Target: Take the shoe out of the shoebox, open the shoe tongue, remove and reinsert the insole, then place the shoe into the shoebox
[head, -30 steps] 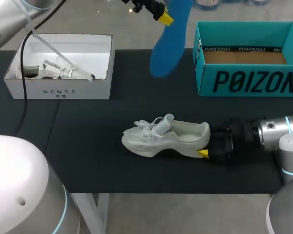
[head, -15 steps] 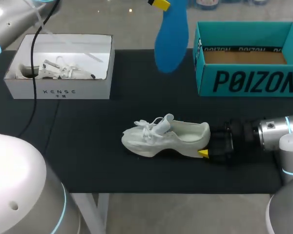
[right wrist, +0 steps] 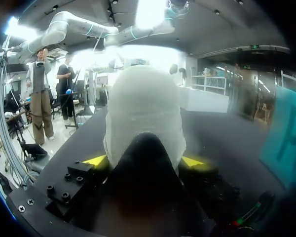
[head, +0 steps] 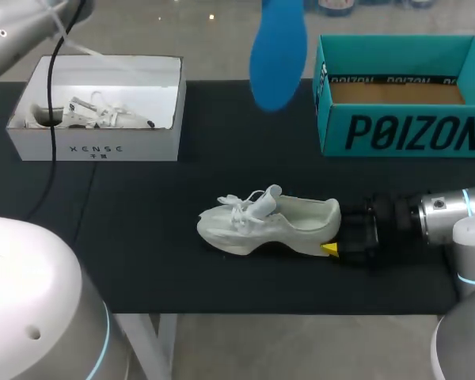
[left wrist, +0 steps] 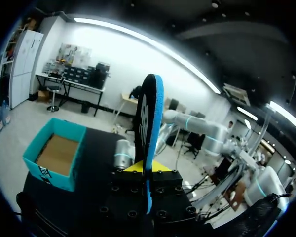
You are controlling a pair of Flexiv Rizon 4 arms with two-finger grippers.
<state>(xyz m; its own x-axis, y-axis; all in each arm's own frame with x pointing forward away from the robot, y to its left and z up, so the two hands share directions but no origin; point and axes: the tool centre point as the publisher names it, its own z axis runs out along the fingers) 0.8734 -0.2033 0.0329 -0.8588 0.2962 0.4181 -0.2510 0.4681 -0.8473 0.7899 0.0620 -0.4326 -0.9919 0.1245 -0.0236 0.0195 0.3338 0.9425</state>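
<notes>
Insole (left wrist: 150,118) upright in left hand (left wrist: 147,167), shoe (head: 269,222) heel-first in right hand (right wrist: 144,160)

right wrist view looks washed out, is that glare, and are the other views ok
Right wrist view: yes, ceiling lights flare white above the shoe, bleaching the room behind it. Left wrist view: a bright light strip, the insole dark against it. Head view: table evenly lit.

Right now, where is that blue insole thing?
In the head view the blue insole hangs in the air over the far edge of the table, between the white box and the teal shoebox, beyond the white shoe; the left claw grips its end.
</notes>
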